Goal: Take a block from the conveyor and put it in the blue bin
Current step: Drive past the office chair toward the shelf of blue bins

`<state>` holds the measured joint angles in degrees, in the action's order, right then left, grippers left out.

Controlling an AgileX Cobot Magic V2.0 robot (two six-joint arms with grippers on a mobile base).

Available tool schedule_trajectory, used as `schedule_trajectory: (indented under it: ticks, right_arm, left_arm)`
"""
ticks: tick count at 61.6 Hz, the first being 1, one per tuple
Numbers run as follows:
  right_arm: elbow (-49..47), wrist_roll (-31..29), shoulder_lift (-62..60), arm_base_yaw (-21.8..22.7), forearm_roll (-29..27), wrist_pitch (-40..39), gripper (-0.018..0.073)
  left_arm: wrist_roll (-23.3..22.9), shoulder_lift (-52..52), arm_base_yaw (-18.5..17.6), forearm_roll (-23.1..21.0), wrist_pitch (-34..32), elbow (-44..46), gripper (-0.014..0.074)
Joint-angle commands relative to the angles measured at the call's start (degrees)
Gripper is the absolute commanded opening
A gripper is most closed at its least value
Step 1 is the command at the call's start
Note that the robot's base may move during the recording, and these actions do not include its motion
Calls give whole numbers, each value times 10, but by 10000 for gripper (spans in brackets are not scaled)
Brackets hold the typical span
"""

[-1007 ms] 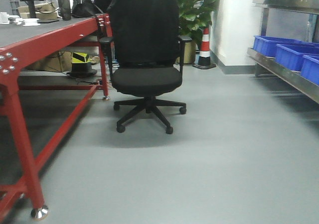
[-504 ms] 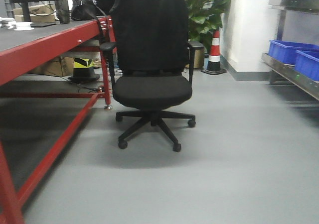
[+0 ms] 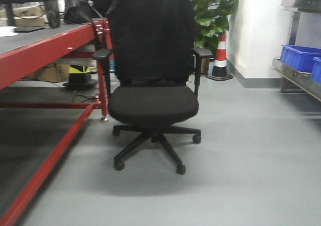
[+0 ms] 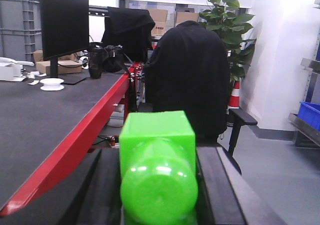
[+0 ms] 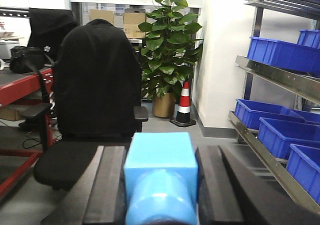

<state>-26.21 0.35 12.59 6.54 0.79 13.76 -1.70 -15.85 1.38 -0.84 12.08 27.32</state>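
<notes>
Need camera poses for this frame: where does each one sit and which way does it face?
Front: low on the base, facing forward over the floor at the office chair, red table at left; no robot parts show.
Left wrist: behind the left tool, looking past the green block it clamps; table and chair beyond.
Right wrist: behind the right tool, which clamps a light blue block; plant and blue bins beyond.
Shared: all three see the chair.

Left gripper [image 4: 159, 187] clamps green block [image 4: 157, 135] (stud toward camera); black chair [image 4: 190, 80] behind.
</notes>
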Motion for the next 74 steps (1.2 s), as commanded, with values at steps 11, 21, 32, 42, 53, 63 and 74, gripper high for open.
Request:
schedule_trajectory:
  ticks: [11, 21, 32, 42, 53, 63, 74]
  right_arm:
    - [-4, -3, -2, -1, 5, -14, -162]
    - [-4, -3, -2, -1, 5, -14, -162]
    - [-4, -3, -2, -1, 5, -14, -162]
    - [-4, -3, -2, -1, 5, -14, -162]
    - [-4, -3, -2, -1, 5, -14, -162]
    - [-4, -3, -2, -1, 5, -14, -162]
    - [-4, -3, -2, -1, 5, -14, -162]
  left_arm:
    - [0, 2, 2, -4, -10, 1, -111]
    - [0, 2, 2, -4, -10, 1, -111]
    - [0, 2, 2, -4, -10, 1, -111]
    - [0, 2, 2, -4, -10, 1, -111]
    - [0, 2, 2, -4, -10, 1, -111]
    - [0, 2, 2, -4, -10, 1, -111]
    - [0, 2, 2, -4, -10, 1, -111]
